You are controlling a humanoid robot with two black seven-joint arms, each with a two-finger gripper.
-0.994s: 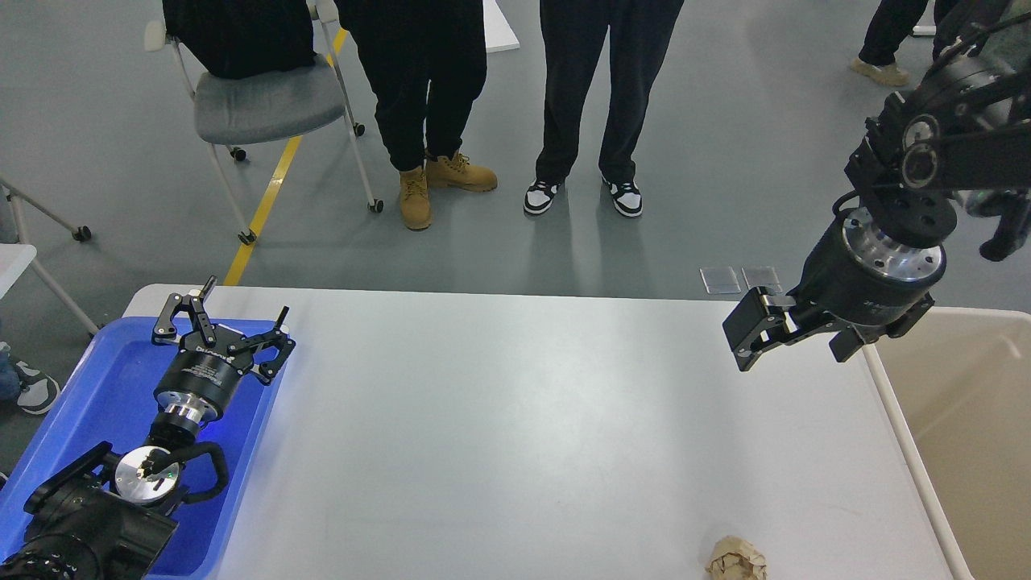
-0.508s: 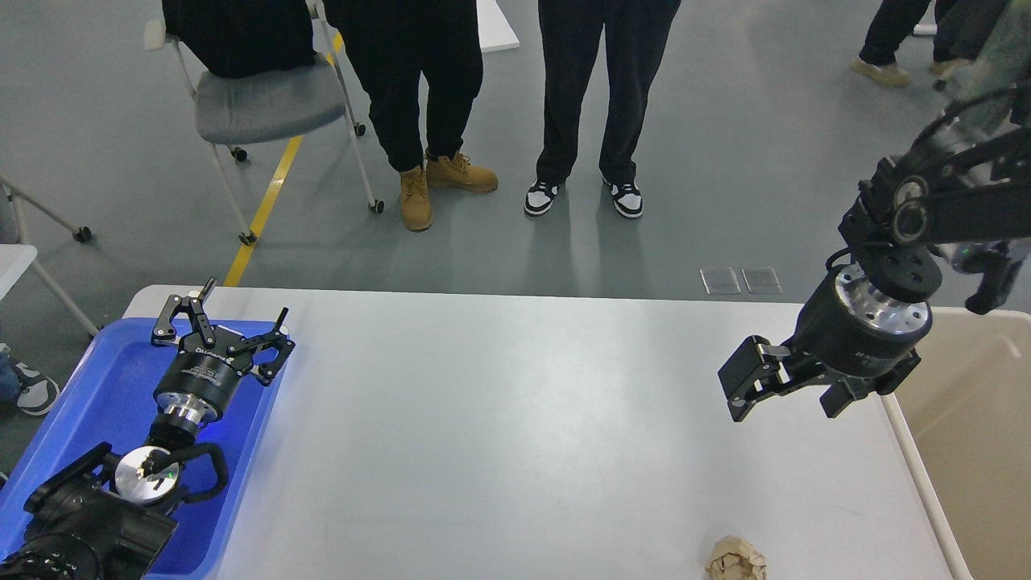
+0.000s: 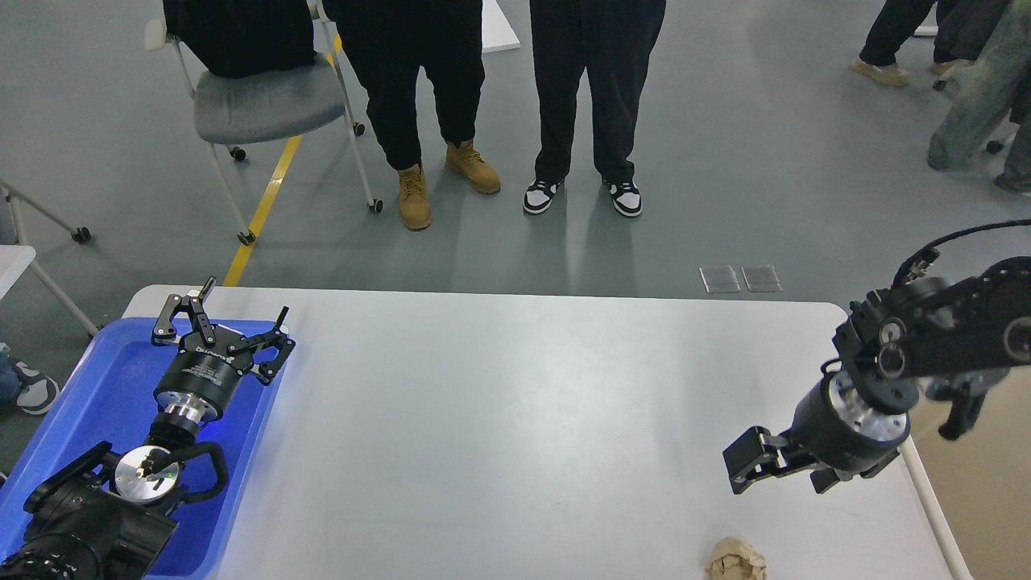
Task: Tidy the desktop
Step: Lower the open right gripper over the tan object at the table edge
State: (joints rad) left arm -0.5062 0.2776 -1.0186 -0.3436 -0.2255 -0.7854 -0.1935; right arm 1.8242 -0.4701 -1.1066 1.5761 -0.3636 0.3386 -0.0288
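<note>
The desktop (image 3: 515,419) is a wide light-grey tabletop. A crumpled brown paper ball (image 3: 737,561) lies at its front edge, right of centre. My right gripper (image 3: 783,474) hangs well above and slightly behind the ball, not touching it. Its fingers (image 3: 745,463) point down-left, look spread and hold nothing. My left gripper (image 3: 225,318) is open and empty over the far end of the blue tray (image 3: 89,395) at the table's left side.
A beige bin (image 3: 987,499) stands against the table's right edge, beside my right arm. Two people stand just beyond the far edge of the table. A grey chair (image 3: 266,101) is at the back left.
My right arm has come down and toward the front of the table, from high over the far right corner to well above the paper ball. The left arm has not moved.
</note>
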